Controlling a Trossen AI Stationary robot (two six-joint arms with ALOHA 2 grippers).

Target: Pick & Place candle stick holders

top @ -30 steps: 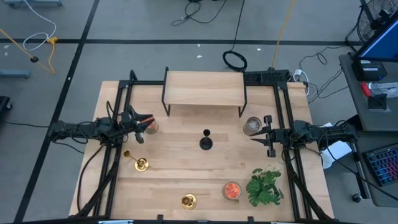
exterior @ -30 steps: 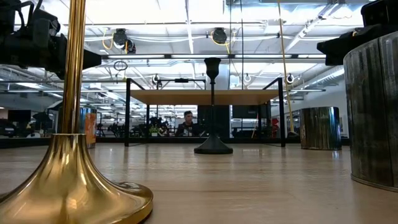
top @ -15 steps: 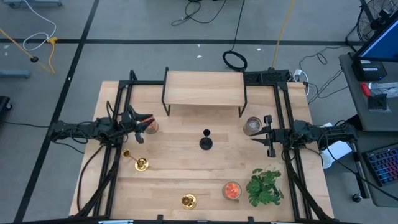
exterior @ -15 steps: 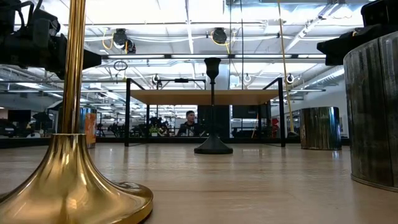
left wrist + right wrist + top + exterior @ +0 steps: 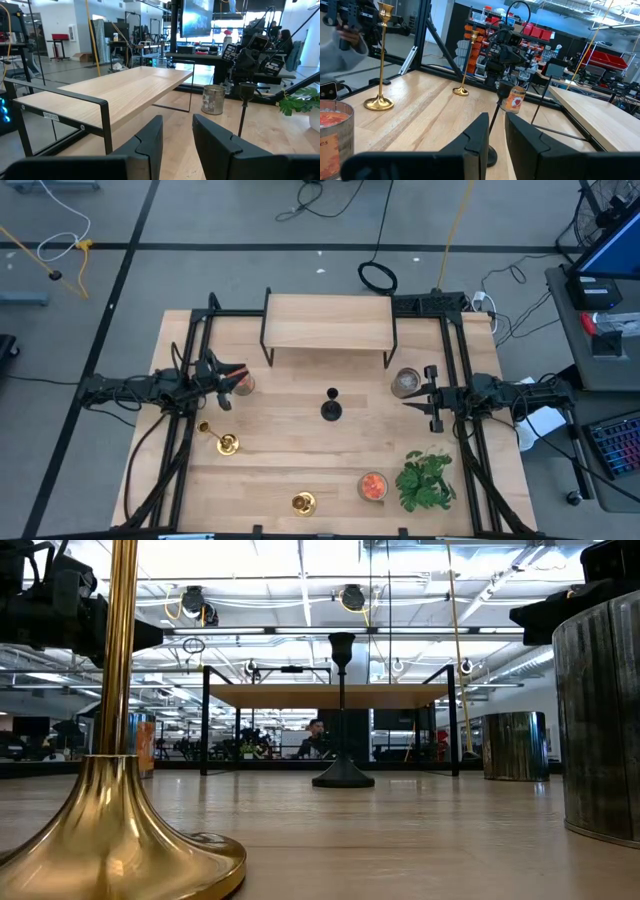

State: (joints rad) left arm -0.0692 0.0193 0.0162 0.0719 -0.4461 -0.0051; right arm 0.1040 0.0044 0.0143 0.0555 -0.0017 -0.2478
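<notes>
Standing mid-table, the black holder is untouched; two gold holders sit front-left. Left gripper hovers, jaws slightly apart, probably empty; right gripper waits, jaws narrowly parted.

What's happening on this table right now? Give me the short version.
Nothing is being handled. The left claw hangs open near a glass jar at the table's left side; the right claw hangs at the right side, holding nothing. The black candle stick holder stands mid-table, and the two brass candle stick holders stand toward the front, none picked up.
</notes>
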